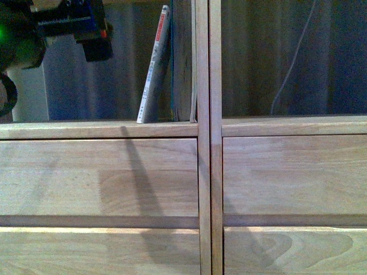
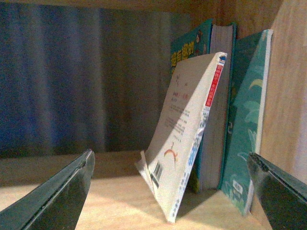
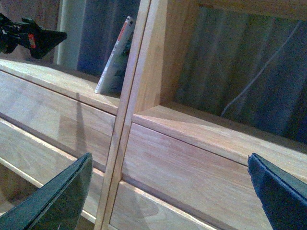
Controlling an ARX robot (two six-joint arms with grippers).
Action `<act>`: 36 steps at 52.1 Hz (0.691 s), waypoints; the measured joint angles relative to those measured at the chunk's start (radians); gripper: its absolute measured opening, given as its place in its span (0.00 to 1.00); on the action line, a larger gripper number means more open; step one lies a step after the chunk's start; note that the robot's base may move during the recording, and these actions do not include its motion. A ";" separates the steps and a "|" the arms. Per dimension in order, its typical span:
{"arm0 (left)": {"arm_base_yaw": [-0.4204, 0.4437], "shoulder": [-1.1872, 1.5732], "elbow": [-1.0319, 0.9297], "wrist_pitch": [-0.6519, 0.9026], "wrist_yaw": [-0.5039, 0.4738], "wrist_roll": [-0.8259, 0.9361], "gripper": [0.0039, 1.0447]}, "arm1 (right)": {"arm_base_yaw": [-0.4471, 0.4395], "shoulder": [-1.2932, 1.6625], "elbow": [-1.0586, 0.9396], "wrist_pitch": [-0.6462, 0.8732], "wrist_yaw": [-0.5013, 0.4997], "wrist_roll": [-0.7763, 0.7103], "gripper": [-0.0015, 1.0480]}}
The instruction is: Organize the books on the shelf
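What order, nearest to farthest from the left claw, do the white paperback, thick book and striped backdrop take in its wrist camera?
1. White paperback, leaning in front, nearest the left gripper.
2. Thick book, upright right behind it.
3. Striped backdrop, farthest back.

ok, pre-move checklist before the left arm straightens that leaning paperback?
1. left end effector open, empty: ok.
2. paperback upright: not ok, it leans on the thick book.
3. teal book upright: ok.
4. paperback between the left fingers' line: ok in the wrist view.
5. right end effector open, away from the books: ok.
6. paperback's foot firm on the shelf: cannot tell.
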 joint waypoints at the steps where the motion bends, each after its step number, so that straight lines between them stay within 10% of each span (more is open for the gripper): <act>1: 0.000 0.000 -0.003 0.000 0.001 -0.001 0.93 | 0.000 0.000 0.000 0.000 0.000 0.000 0.93; 10: 0.000 -0.093 -0.076 -0.332 -0.275 0.000 0.73 | 0.001 0.000 0.000 0.000 0.001 -0.002 0.93; 18: 0.046 -0.207 -0.270 -0.289 -0.267 0.000 0.51 | 0.002 0.000 0.000 0.000 0.002 -0.002 0.93; 26: 0.084 -0.306 -0.447 -0.217 -0.229 0.000 0.27 | 0.153 -0.025 0.034 -0.326 0.414 0.068 0.73; 36: 0.121 -0.402 -0.605 -0.168 -0.193 -0.001 0.03 | 0.169 -0.085 -0.083 -0.320 0.491 0.093 0.46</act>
